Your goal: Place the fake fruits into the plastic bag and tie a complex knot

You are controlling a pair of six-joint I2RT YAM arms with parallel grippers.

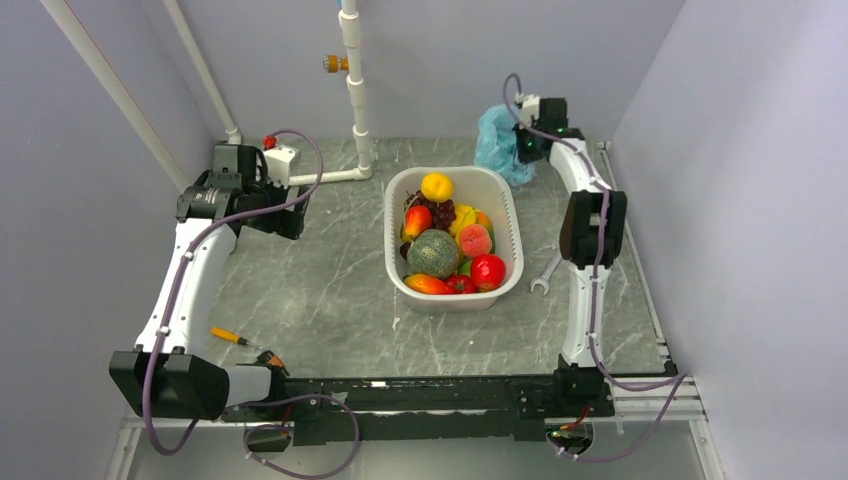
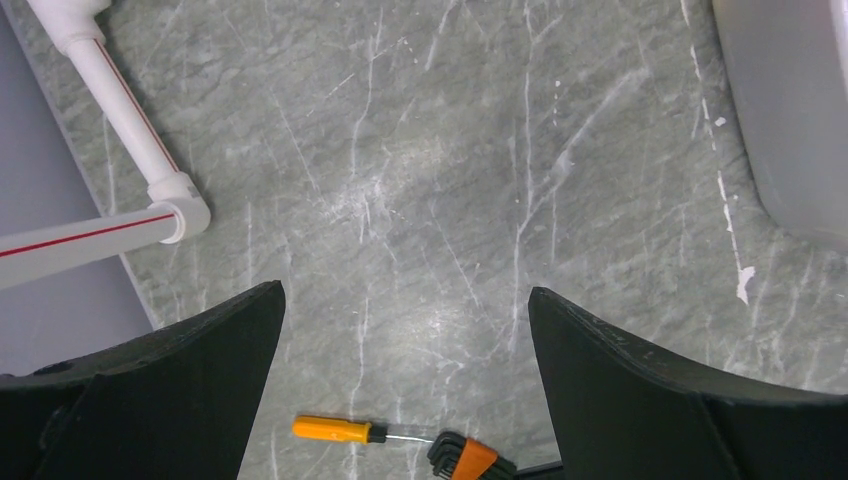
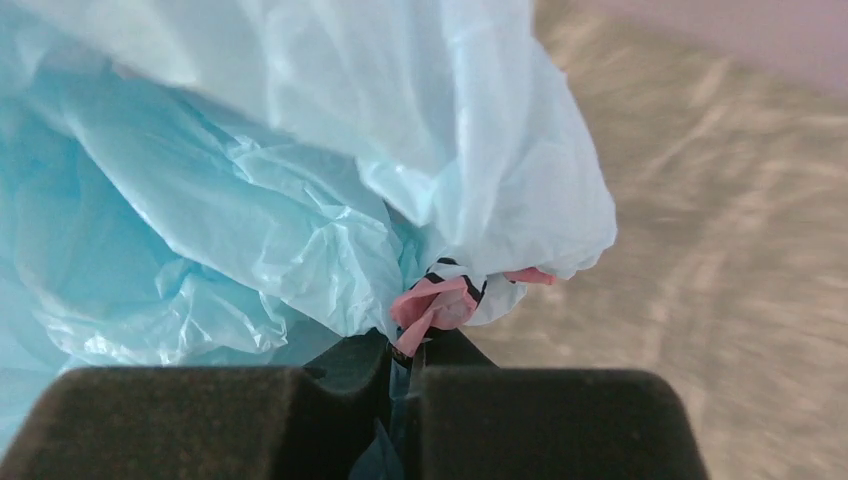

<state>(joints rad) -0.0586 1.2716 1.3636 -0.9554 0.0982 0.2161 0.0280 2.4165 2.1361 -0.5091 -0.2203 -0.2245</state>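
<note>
Grey marbled worktop (image 1: 330, 300), 1 white slotted basket (image 1: 455, 298) at its middle, 1 silver wrench (image 1: 545, 274) just right of it, 1 orange-handled screwdriver (image 1: 228, 336) near left, white pipe (image 1: 325, 176) far left, crumpled plastic bag (image 1: 495, 140) far right.

Top view and close-up right wrist share the plastic bag (image 1: 496, 140).

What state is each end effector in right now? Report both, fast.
Left end effector: open, holding nothing.
Right end effector: shut on the light-blue plastic bag.
</note>
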